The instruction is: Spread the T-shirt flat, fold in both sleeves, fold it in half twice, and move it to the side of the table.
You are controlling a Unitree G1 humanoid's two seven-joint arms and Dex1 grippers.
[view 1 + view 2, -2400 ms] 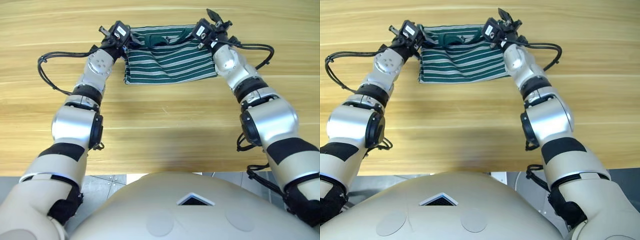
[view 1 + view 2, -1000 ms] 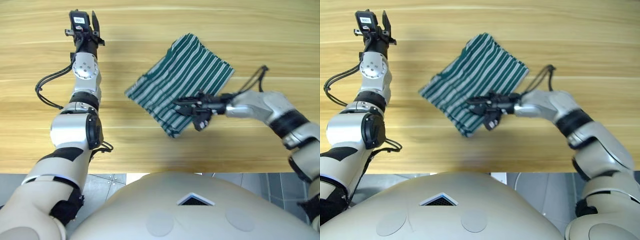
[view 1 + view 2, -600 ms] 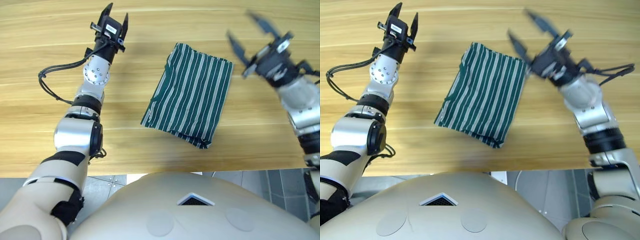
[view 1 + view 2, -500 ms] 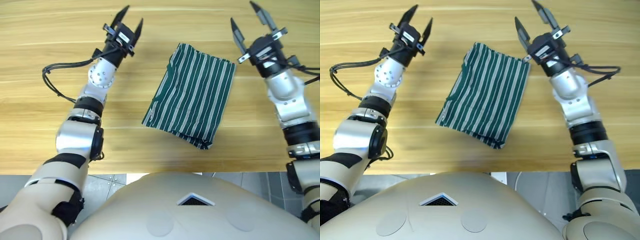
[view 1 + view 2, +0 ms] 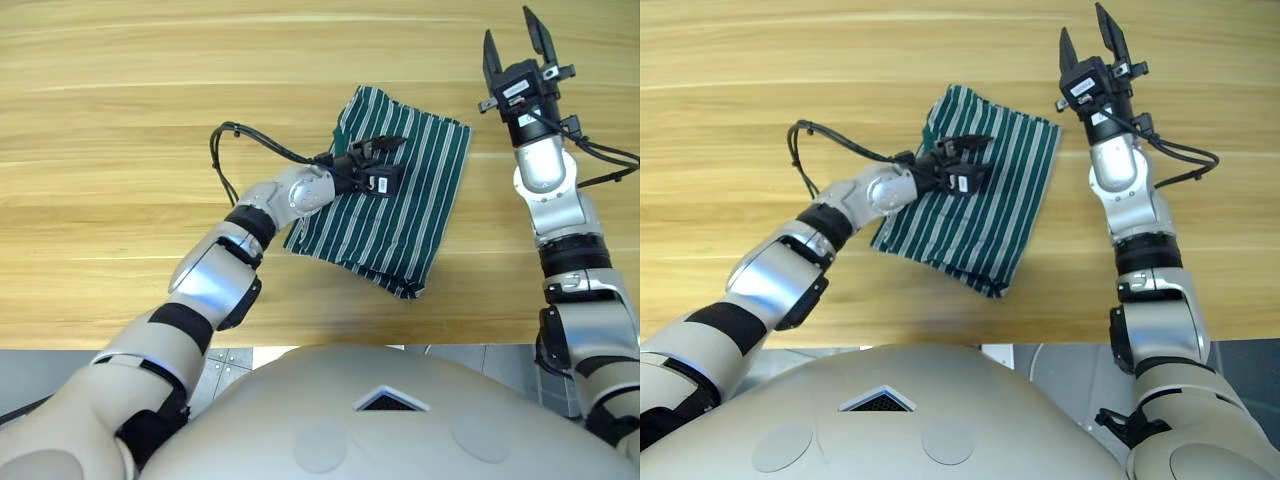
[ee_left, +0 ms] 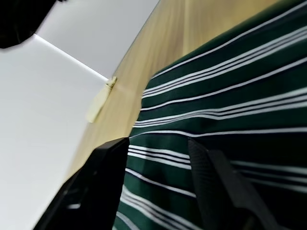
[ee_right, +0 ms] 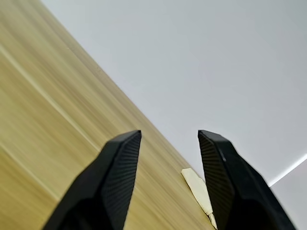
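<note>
The folded striped T-shirt is lying on the tabletop, its long axis running far-to-near. The left jaws are hovering parted over its far-left part — the nearer arm. The right jaws are standing wide beyond its far-right corner.

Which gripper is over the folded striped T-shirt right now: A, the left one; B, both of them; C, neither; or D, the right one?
A: the left gripper is over the T-shirt, while the right gripper is out past the shirt's far right corner, above bare table.
</note>
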